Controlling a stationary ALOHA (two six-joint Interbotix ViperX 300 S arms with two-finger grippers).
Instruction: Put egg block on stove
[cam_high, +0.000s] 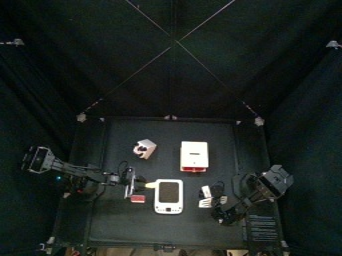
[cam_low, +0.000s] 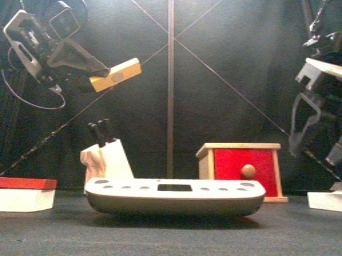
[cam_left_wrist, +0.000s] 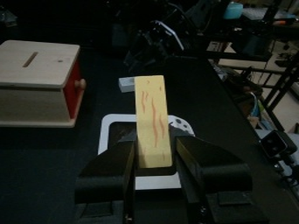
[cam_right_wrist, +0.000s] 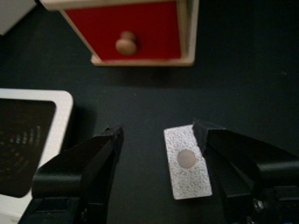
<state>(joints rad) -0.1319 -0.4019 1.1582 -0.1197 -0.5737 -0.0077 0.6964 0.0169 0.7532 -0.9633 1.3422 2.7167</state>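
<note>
The egg block (cam_right_wrist: 187, 163), a flat white piece with a round grey spot, lies on the black table between my right gripper's open jaws (cam_right_wrist: 158, 137). It also shows in the top view (cam_high: 207, 200), right of the white stove (cam_high: 167, 195). My left gripper (cam_left_wrist: 156, 149) is shut on a yellow block with red streaks (cam_left_wrist: 153, 118). It holds that block high above the stove (cam_left_wrist: 117, 133), as the front view (cam_low: 116, 73) shows.
A wooden box with a red door and knob (cam_right_wrist: 126, 35) stands behind the stove, and it also shows in the front view (cam_low: 241, 170). A knife block (cam_low: 104, 160) stands at the back left. A red and white block (cam_low: 24, 193) lies left of the stove.
</note>
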